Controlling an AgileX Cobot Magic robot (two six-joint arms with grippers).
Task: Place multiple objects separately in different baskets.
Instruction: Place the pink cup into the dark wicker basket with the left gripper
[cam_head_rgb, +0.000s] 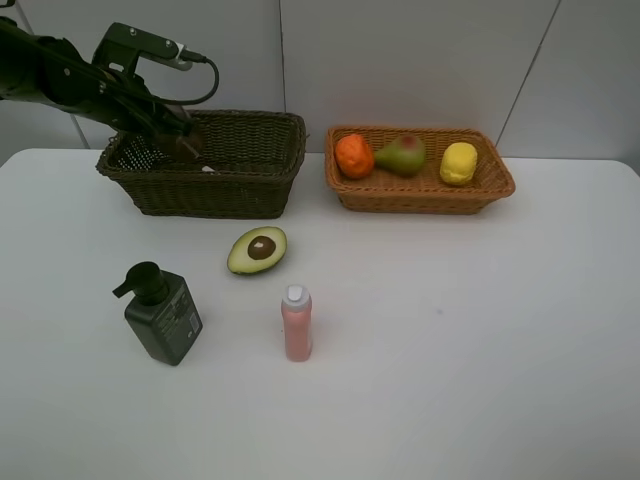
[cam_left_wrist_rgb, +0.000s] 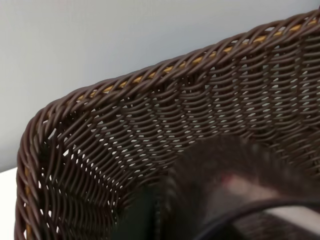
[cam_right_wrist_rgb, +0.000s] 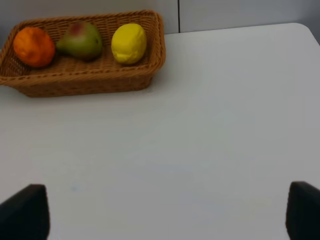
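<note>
The dark green-brown basket stands at the far left of the table, and the left gripper is lowered inside it near its left end. The left wrist view shows only the basket's woven inner wall and a blurred dark reddish shape close to the lens, so whether the jaws are open or gripping anything cannot be told. A small white bit lies in the basket beside the gripper, too small to identify.

To the right, apart from it, the orange-tan basket holds the orange, the red-green pear and the yellow lemon in a row.

In front of the dark basket the avocado half lies pit up. Nearer the camera, the dark green pump bottle stands upright, its label print too small to read, and the small pink bottle has a white cap and no legible writing.

The right gripper hovers over bare table, jaws spread wide and empty.
</note>
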